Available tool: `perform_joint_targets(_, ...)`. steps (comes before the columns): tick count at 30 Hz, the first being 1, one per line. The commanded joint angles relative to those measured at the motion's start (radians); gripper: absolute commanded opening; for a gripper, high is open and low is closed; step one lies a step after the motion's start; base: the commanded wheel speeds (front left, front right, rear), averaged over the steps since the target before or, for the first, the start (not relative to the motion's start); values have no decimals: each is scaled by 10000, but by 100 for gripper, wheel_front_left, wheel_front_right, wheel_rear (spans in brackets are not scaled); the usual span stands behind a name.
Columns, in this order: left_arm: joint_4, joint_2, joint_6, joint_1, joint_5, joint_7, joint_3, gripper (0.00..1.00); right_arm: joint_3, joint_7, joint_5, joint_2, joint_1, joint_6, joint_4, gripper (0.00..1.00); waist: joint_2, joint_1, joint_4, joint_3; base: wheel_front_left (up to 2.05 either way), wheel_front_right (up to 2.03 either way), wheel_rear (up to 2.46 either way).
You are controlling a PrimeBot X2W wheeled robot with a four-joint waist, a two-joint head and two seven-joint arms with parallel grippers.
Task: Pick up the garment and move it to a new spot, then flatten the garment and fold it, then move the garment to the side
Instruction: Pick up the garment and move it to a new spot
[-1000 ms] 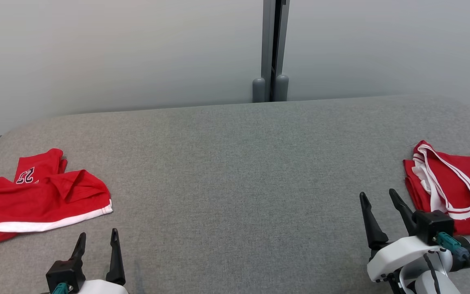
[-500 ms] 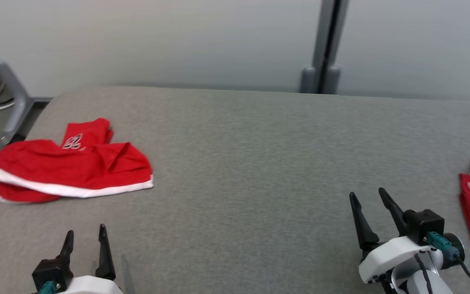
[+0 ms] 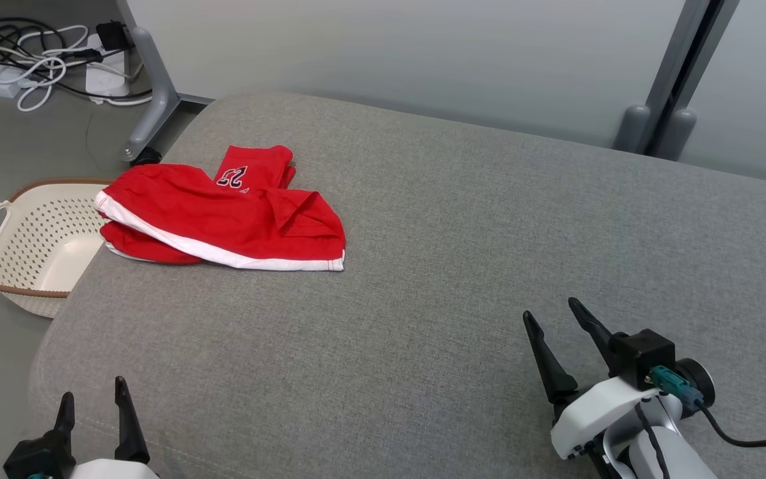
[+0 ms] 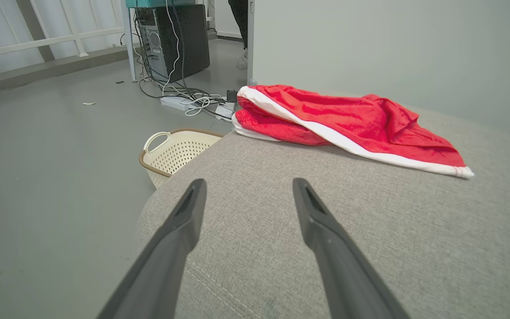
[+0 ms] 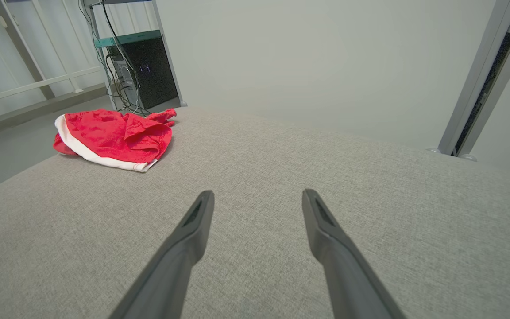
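The left arm (image 3: 117, 470) sits low at the near left corner of the grey fabric-covered table (image 3: 423, 299), its jaws apart and empty. The right arm (image 3: 612, 416) hangs above the near right part, its jaws also spread wide over bare fabric.

The red cloth garment with white trim (image 3: 223, 213) lies crumpled at the table's far left corner, well apart from both arms. The head view gives the number printed on it. The left wrist view gives a black computer tower (image 4: 179, 40) and tangled cables (image 4: 188, 97) on the grey floor (image 4: 51, 168).

A cream perforated plastic basket with a brown rim (image 3: 30, 233) stands on the floor beside the table's left edge. A pale panel wall (image 3: 389, 53) stands behind.
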Motion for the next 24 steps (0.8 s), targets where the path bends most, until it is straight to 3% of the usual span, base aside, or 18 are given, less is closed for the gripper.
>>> perform_joint_targets(1, -12, 26, -55, 93, -83, 3, 88, 100, 66, 2, 49, -79, -90, -4, 59, 100, 0, 0, 49, 55, 0, 0, 0)
perform_joint_targets(8, 117, 26, -266, -116, -486, 3, 251, 100, 126, 2, -118, -73, -267, -4, 119, 100, 0, 0, -182, 300, 0, 0, 0)
perform_joint_targets(15, 1287, 45, -611, -1389, -800, 3, 430, 100, 208, 2, -332, -81, -753, -4, -15, 100, 0, 0, -786, 1275, 0, 0, 0)
perform_joint_targets(24, 2644, 858, -1141, -4147, -403, 5, 350, 100, 371, 2, -550, -379, -1367, -4, -679, 100, 0, 0, -1509, 2667, 0, 0, 0)
